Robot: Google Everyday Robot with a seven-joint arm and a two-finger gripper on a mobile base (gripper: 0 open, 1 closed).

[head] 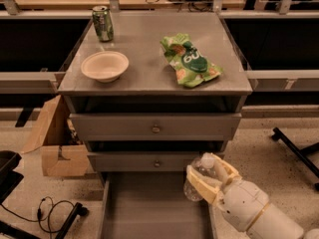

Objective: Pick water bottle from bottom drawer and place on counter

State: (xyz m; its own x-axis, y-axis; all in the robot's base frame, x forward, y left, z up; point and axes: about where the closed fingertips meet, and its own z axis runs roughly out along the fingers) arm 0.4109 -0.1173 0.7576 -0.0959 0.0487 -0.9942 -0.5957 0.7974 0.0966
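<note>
My gripper (pixel 205 179) is at the right side of the open bottom drawer (pixel 149 208), with its cream fingers (pixel 198 184) closed around the clear water bottle (pixel 198 176), whose white cap shows near the top. The bottle is held upright at about the level of the middle drawer front. The grey counter (pixel 149 44) lies above, at the top of the cabinet.
On the counter stand a green soda can (pixel 102 23) at the back left, a white bowl (pixel 104 65) and a green chip bag (pixel 189 59). A cardboard box (pixel 55 143) sits left of the cabinet. Cables (pixel 50 210) lie on the floor. Two closed drawers with knobs (pixel 155 129) are above.
</note>
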